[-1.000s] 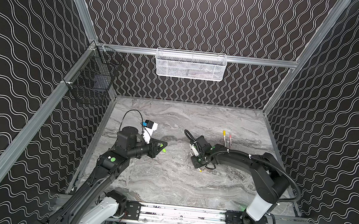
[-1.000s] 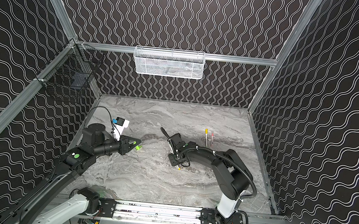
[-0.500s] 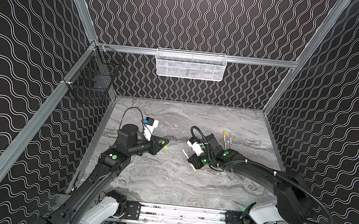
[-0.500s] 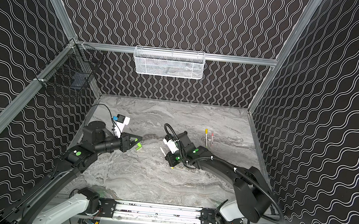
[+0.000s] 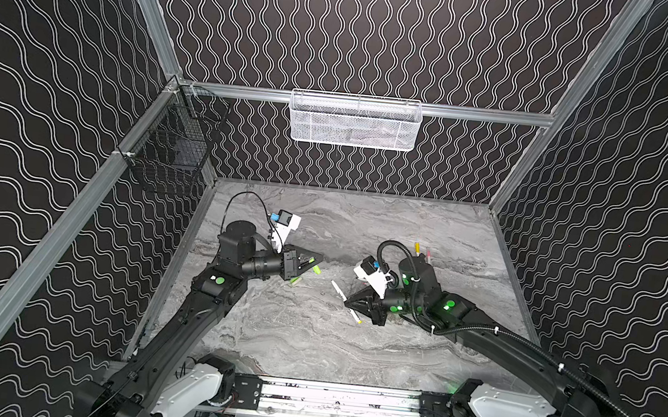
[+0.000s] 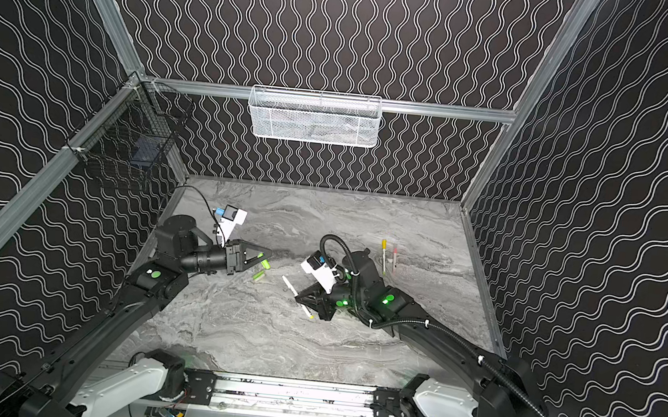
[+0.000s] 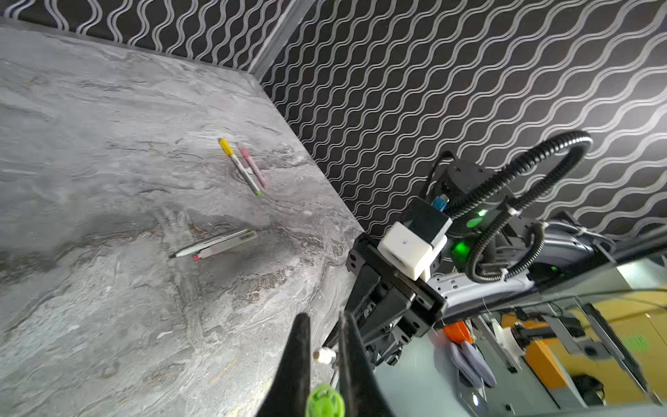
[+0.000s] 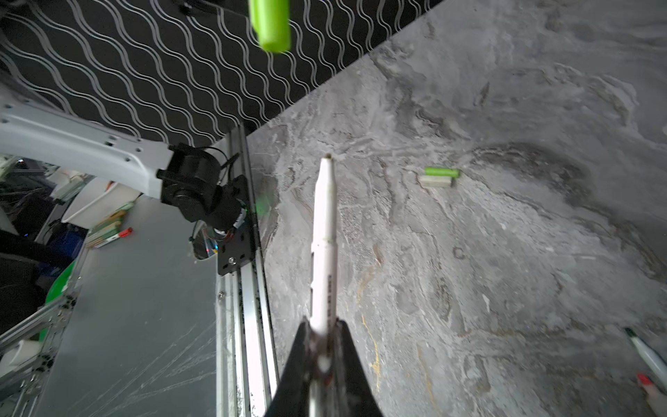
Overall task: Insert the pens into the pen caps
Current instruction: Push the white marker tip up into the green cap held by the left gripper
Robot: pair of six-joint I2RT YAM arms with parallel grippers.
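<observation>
**Both top views.** The left arm rises from the near rail with its elbow bent and its wrist about level, aimed at the middle. The left claw [image 5: 315, 260] [image 6: 267, 255] is clenched on a lime cap [image 5: 317, 269] [image 6: 267, 266], which it holds above the marbled table [image 5: 311, 341]. A loose lime cap [image 5: 295, 282] [image 6: 259, 276] lies just beneath that claw, on its rail side. The right arm reaches in low, forearm sloping down and wrist turned toward the left claw. The right claw [image 5: 350, 305] [image 6: 299, 299] is clamped across a white pen [image 5: 338, 289] [image 6: 287, 283], which sticks out on both sides of its tips. Behind this claw's wrist, a yellow-capped pen [image 5: 417, 249] [image 6: 384, 256] and a pink-capped pen [image 5: 429, 254] [image 6: 394, 259] lie side by side.

**Left wrist view.** The black fingers [image 7: 301, 353] stand nearly together, with the lime cap [image 7: 325, 402] seen end-on between them. The white pen [image 7: 325, 355] points in from the right.

**Right wrist view.** The right claw [image 8: 321, 335] pinches the middle of the barrel, and the white pen [image 8: 325, 234] juts straight forward with its tip bare. The lime cap [image 8: 271, 25] sits ahead of the tip and off its line, not touching it. The loose lime cap [image 8: 442, 172] lies further ahead on the table.
</observation>
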